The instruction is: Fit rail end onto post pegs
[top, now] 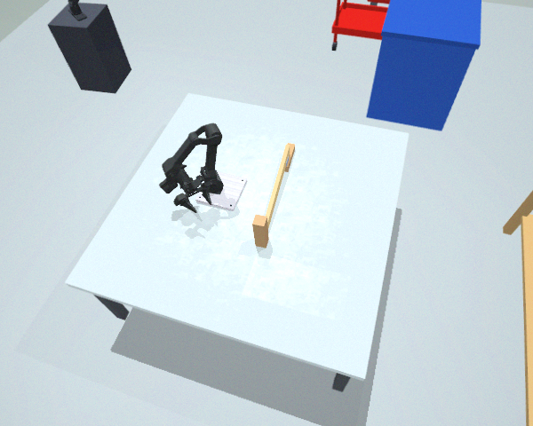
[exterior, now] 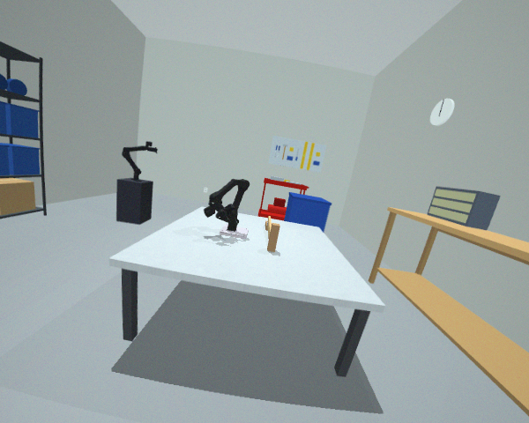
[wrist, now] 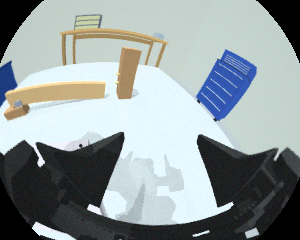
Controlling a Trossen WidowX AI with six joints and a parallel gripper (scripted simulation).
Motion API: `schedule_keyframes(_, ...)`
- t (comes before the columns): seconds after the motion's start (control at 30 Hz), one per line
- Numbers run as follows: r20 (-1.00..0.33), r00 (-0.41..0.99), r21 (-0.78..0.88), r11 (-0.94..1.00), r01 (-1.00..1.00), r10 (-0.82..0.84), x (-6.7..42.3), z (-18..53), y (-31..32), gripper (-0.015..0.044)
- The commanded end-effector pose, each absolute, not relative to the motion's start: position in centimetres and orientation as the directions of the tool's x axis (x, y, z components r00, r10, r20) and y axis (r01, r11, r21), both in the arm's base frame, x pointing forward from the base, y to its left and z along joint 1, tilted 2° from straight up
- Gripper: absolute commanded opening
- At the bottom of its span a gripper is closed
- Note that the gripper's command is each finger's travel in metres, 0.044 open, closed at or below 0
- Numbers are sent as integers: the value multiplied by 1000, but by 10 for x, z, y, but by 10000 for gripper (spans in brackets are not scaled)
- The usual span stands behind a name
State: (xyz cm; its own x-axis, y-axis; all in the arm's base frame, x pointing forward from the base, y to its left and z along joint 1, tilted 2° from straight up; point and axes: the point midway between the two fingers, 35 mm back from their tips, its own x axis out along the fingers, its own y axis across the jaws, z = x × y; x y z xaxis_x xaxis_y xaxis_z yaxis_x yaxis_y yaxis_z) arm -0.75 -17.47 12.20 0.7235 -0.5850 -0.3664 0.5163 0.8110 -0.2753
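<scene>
Gripper [top: 194,201] jaws apart, holding nothing, left-centre of top view over white table [top: 303,297]; grey room w/ blue cabinet [top: 423,68] upper right. Pale wooden rail [top: 275,187], long and slim, stops short of post [top: 260,231].

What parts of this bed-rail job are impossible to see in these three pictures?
- Pegs and holes: in the top view the post and rail cover the joint; in the wrist view it is too small.
- Bracket on the footboard block: too small in the top view, blurred at the wrist view's left edge.
- Rail, exterior view: almost wholly behind the post.
</scene>
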Motion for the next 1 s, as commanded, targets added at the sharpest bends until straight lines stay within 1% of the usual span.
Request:
schedule_keyframes(0.0, -370, 728, -274, 816, 509, -578, -7, 122, -175, 426)
schedule_keyframes(0.03, -379, 740, -270, 831, 486, -556, -4, 121, -175, 440)
schedule_keyframes(0.23, -488, 823, -221, 954, 204, -290, 27, 112, -174, 440)
schedule_keyframes(0.43, -595, 803, -185, 976, -115, -18, 60, 104, -168, 440)
schedule_keyframes(0.57, -664, 735, -165, 932, -322, 136, 82, 101, -163, 440)
schedule_keyframes(0.7, -727, 636, -146, 847, -511, 258, 103, 98, -156, 440)
schedule_keyframes(0.83, -785, 518, -129, 730, -672, 339, 125, 96, -147, 440)
schedule_keyframes(0.97, -837, 395, -113, 588, -801, 378, 147, 95, -136, 440)
